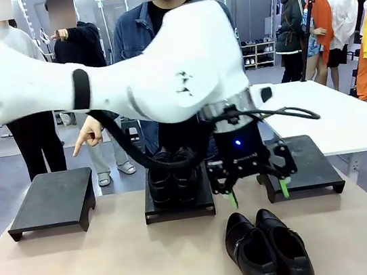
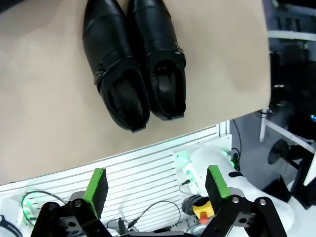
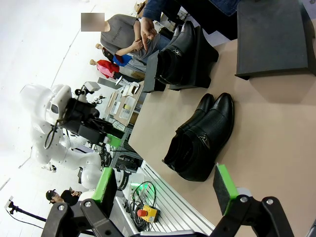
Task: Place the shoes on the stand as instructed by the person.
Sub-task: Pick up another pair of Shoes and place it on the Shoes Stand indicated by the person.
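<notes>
Our left pincer (image 1: pixel 259 196), spread, hangs near the shoes (image 1: pixel 268 250) by the counter's (image 1: pixel 120 269) near edge; right pincer (image 3: pixel 164 183) spread too.

Illumination is bright and diffuse, from above. The shoes (image 1: pixel 268 250) cast only soft, short shadows on the bench (image 1: pixel 106 265), and their gloss carries small highlights. The near arm (image 1: pixel 160 65) is overexposed. Both wrist views bow straight lines toward the edges. The right wrist background is blown out.

The left arm (image 1: pixel 160 65) hid the person's (image 1: pixel 129 32) torso and part of the rear pair (image 1: pixel 174 176) on the middle stand (image 1: pixel 180 211). The near pair's (image 1: pixel 267 249) heels were cut by the front view's bottom edge, and its toes by the left wrist view's top edge.
</notes>
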`<action>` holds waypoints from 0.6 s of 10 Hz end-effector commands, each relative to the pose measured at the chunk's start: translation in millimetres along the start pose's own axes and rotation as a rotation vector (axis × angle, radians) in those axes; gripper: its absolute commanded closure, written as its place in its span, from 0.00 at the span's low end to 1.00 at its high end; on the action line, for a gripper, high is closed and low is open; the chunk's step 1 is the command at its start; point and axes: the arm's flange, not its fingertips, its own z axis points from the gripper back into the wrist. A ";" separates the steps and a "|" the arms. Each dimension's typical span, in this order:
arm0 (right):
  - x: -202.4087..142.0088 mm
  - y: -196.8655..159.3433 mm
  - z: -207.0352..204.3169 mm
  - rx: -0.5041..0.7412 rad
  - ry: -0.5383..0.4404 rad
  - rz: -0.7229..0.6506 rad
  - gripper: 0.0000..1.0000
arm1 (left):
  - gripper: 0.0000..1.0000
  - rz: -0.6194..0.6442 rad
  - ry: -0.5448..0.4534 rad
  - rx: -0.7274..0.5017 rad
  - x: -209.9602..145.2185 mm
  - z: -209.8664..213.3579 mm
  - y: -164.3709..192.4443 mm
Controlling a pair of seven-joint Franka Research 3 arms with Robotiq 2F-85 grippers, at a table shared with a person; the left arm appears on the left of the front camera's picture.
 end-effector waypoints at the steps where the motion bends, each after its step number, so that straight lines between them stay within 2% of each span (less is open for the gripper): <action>1: -0.6 1.8 0.6 0.006 -0.005 0.005 0.00 | 0.00 0.020 0.029 0.048 8.0 -12.7 -17.3; 3: -0.6 1.8 0.6 0.006 -0.005 0.005 0.00 | 0.00 0.021 0.004 0.067 3.1 -42.4 -26.1; 5: -0.6 1.8 0.6 0.006 -0.005 0.005 0.00 | 0.00 -0.036 -0.049 0.102 -2.8 -63.1 -28.4; 6: -0.6 1.8 0.6 0.006 -0.005 0.005 0.00 | 0.00 -0.012 -0.063 0.112 0.1 -71.4 -26.3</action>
